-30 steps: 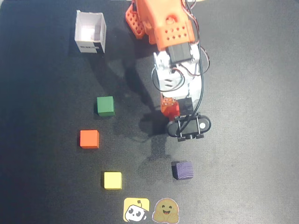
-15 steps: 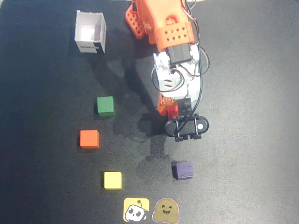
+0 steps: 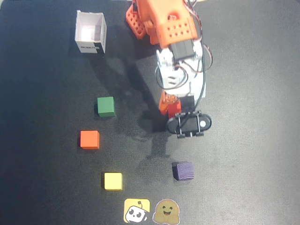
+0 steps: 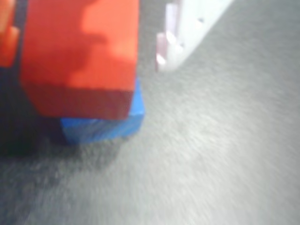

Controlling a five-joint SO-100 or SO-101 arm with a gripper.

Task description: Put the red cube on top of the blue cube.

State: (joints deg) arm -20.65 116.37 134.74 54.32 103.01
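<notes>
In the wrist view the red cube [image 4: 79, 56] rests on top of the blue cube [image 4: 101, 126], offset a little so the blue edge shows below and to the right. My gripper [image 4: 86, 51] straddles the red cube. The orange finger [image 4: 8, 44] is at the left and the white finger [image 4: 173, 42] at the right, each with a gap to the cube, so it is open. In the overhead view the red cube [image 3: 175, 107] peeks out under my gripper [image 3: 174, 106]. The blue cube is hidden beneath it there.
On the black mat lie a green cube [image 3: 106, 106], an orange cube [image 3: 89, 139], a yellow cube [image 3: 113, 181] and a purple ridged cube [image 3: 183, 171]. A white open box [image 3: 91, 33] stands at the back left. Two stickers [image 3: 151, 211] are at the front edge.
</notes>
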